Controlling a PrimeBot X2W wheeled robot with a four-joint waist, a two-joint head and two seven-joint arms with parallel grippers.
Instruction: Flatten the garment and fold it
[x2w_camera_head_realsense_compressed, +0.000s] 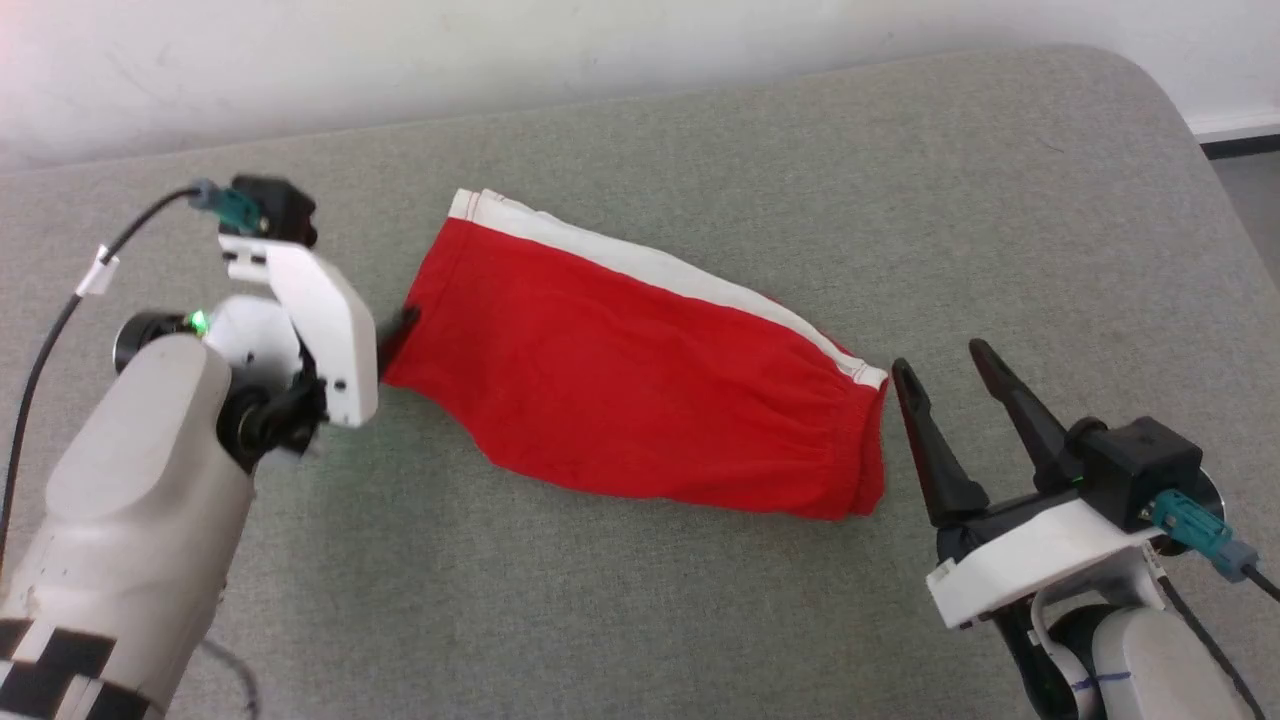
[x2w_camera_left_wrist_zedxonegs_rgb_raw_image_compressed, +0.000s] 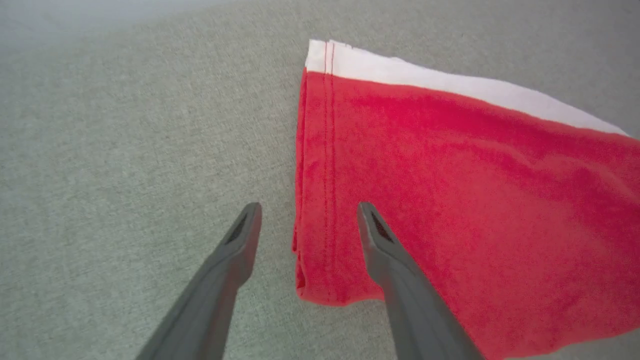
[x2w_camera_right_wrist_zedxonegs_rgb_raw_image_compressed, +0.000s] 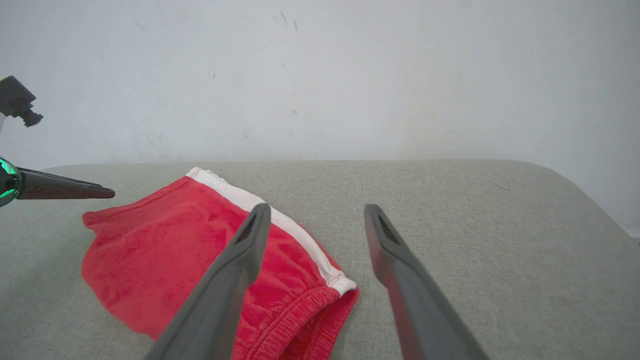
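Head view: red shorts (x2w_camera_head_realsense_compressed: 640, 380) on grey pad (x2w_camera_head_realsense_compressed: 700, 620); L gripper (x2w_camera_left_wrist_zedxonegs_rgb_raw_image_compressed: 308, 207), R gripper (x2w_camera_head_realsense_compressed: 940, 357) spread.

Perhaps lab: padded table (x2w_camera_head_realsense_compressed: 700, 620), bare wall (x2w_camera_right_wrist_zedxonegs_rgb_raw_image_compressed: 320, 75)

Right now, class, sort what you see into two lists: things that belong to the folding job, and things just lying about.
Job: red shorts; left jaws, open over the hem; right jaws, open beside the waistband.
Just there: grey cushion; white wall; black cable.
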